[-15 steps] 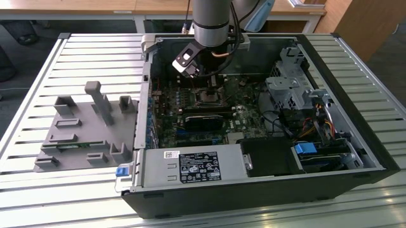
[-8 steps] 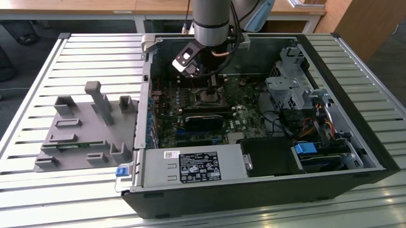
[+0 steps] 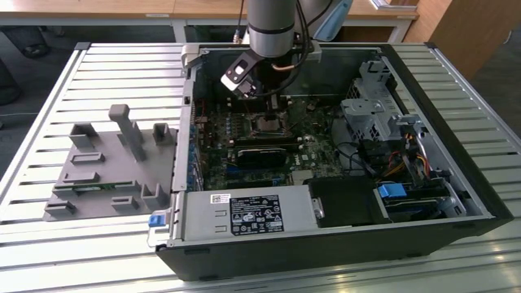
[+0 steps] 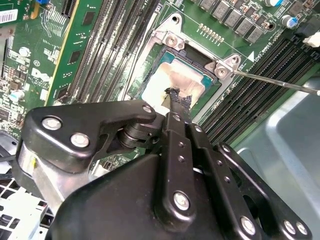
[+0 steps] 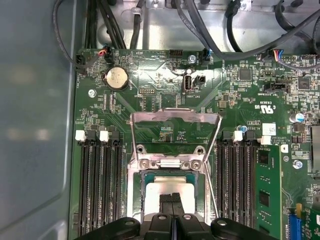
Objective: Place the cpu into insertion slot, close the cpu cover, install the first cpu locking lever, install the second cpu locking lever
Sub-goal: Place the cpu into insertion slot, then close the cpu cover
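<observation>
Black, bolted finger links of the gripper (image 4: 176, 97) are seen closest in the second wrist view. The jaws are pressed together with nothing gripped between them. The frayed black fingertips (image 4: 181, 101) are positioned at the top face of the small, flat, square cpu with a silver-grey metal top (image 4: 162, 82); actual contact cannot be confirmed.

The cpu (image 5: 162, 186) is seated in the insertion slot (image 5: 146, 192), a square dark socket with a silver rim, set into the green circuit board (image 5: 155, 95). Pale residue is visible on the chip top.

The cpu cover (image 5: 175, 114), a thin silver metal frame plate with a square central opening, is swung up on its hinge, off the chip. A thin silver wire locking lever (image 4: 275, 81) is raised clear of the socket, beside the long black card slots (image 5: 100, 185).

A round silver coin cell (image 5: 116, 77) and a small white sticker (image 5: 269, 129) are carried on the board, together with white printed lettering.

In the exterior view, the gripper (image 3: 272, 113) is lowered into the open black computer case (image 3: 326, 250). A black label with white print (image 3: 256, 215) is fixed to the grey power supply. A grey moulded fixture (image 3: 106, 165) rests on the slatted metal table (image 3: 49, 244), towards the exterior view's left of the case.
</observation>
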{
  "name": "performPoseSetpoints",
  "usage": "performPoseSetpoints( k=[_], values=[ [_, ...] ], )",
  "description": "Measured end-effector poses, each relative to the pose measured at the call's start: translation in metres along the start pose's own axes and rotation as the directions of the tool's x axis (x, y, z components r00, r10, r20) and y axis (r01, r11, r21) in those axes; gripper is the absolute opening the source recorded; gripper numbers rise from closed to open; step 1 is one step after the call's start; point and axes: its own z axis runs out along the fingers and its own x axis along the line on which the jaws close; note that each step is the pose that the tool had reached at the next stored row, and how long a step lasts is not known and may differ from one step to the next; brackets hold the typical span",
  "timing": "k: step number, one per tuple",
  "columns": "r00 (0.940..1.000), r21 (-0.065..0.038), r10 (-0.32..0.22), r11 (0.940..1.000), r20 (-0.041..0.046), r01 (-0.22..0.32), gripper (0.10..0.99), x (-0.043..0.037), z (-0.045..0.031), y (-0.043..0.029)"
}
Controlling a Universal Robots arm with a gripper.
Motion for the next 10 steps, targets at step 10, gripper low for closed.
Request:
performPoseSetpoints(
  k=[10],
  values=[
    [1.0, 0.0, 0.0, 1.0, 0.0001, 0.0, 0.106, 0.0, -0.0022, 0.0002]
  ],
)
